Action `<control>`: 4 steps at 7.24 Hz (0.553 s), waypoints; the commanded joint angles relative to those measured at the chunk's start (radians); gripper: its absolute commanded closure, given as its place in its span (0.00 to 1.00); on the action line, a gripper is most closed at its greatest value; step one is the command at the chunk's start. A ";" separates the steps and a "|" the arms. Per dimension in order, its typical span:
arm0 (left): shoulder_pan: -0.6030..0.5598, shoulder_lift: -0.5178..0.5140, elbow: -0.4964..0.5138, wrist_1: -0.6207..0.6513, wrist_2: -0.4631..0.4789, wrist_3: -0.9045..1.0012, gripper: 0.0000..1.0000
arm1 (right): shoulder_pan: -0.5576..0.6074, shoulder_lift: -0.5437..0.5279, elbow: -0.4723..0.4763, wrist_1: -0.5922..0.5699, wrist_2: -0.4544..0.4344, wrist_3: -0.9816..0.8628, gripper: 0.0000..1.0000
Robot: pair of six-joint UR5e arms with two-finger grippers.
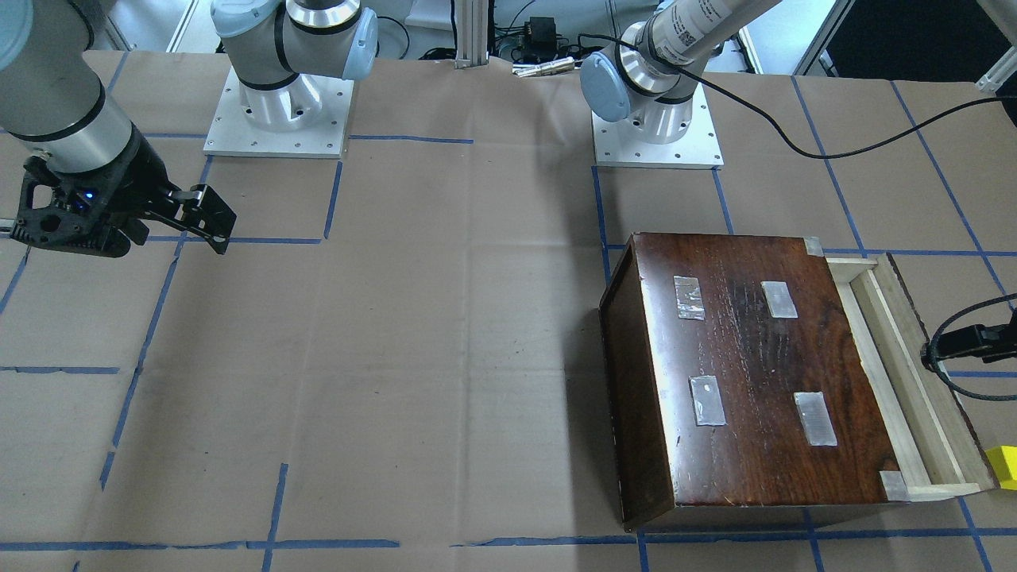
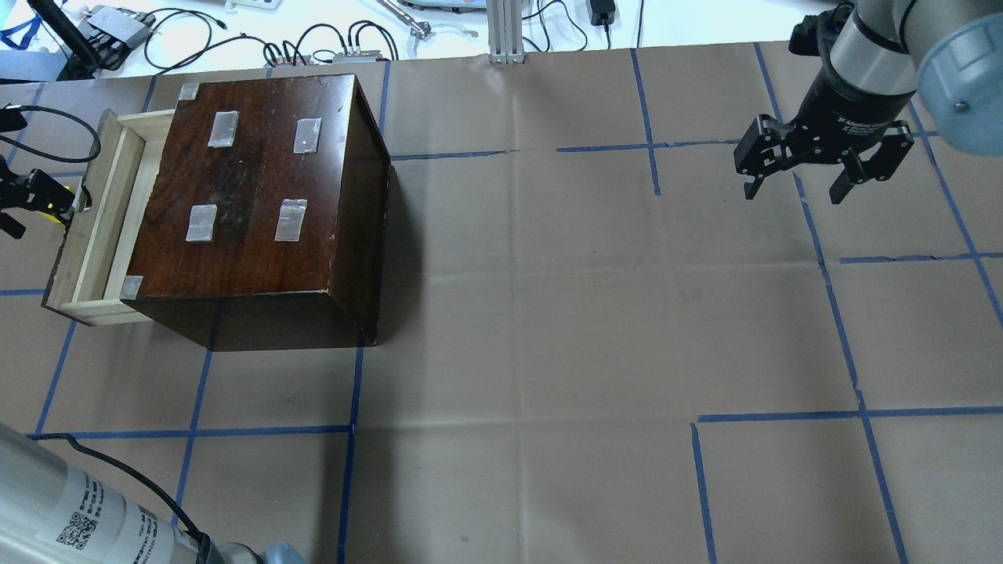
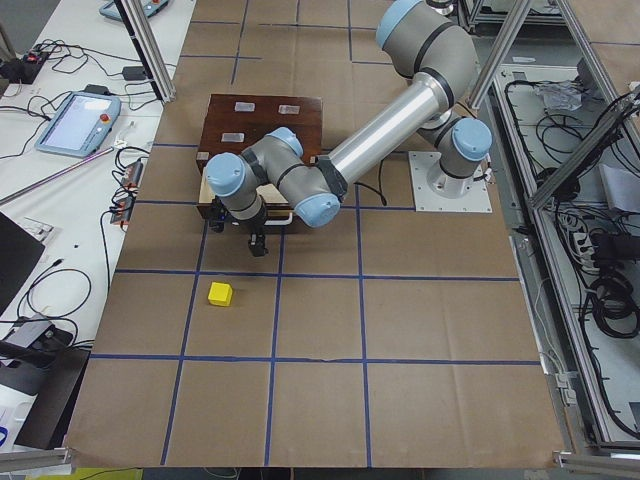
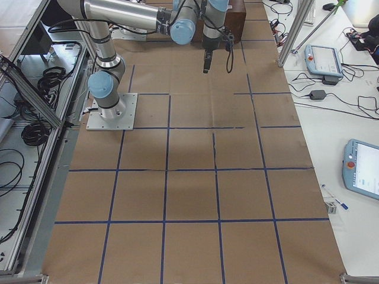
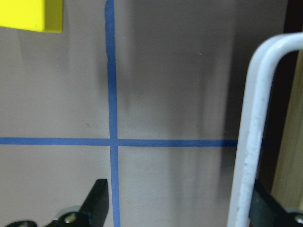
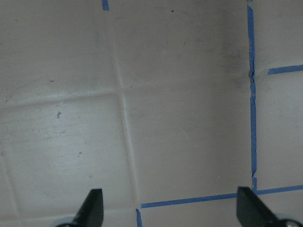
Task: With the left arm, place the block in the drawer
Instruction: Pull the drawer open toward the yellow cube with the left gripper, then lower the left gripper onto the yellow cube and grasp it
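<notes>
The yellow block (image 3: 220, 294) lies on the paper-covered table in front of the cabinet, apart from it; it also shows in the front-facing view (image 1: 1003, 467) and at the top left of the left wrist view (image 5: 31, 14). The drawer (image 2: 102, 211) is pulled partly out of the dark-brown cabinet (image 2: 258, 188), and what shows of its pale wood tray (image 1: 882, 373) is empty. My left gripper (image 5: 180, 196) is open and points down just in front of the drawer's front, with the white loop handle (image 5: 251, 142) close to one finger. My right gripper (image 2: 793, 192) is open and empty, far from the cabinet.
Blue tape lines (image 2: 831, 282) grid the brown paper. Several silver tape patches (image 2: 291, 219) sit on the cabinet top. The left arm's black cable (image 1: 834, 151) loops over the table near its base plate (image 1: 658, 135). Cables and devices lie beyond the far table edge (image 2: 313, 47).
</notes>
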 commanded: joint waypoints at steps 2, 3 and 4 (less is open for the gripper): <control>0.010 -0.003 0.011 0.000 0.007 0.028 0.01 | 0.000 0.000 0.000 0.000 0.000 -0.001 0.00; 0.016 -0.003 0.014 0.000 0.008 0.031 0.01 | 0.000 0.000 0.000 0.000 0.000 0.001 0.00; 0.016 -0.003 0.017 0.000 0.010 0.034 0.01 | 0.000 0.000 -0.001 0.000 0.000 0.001 0.00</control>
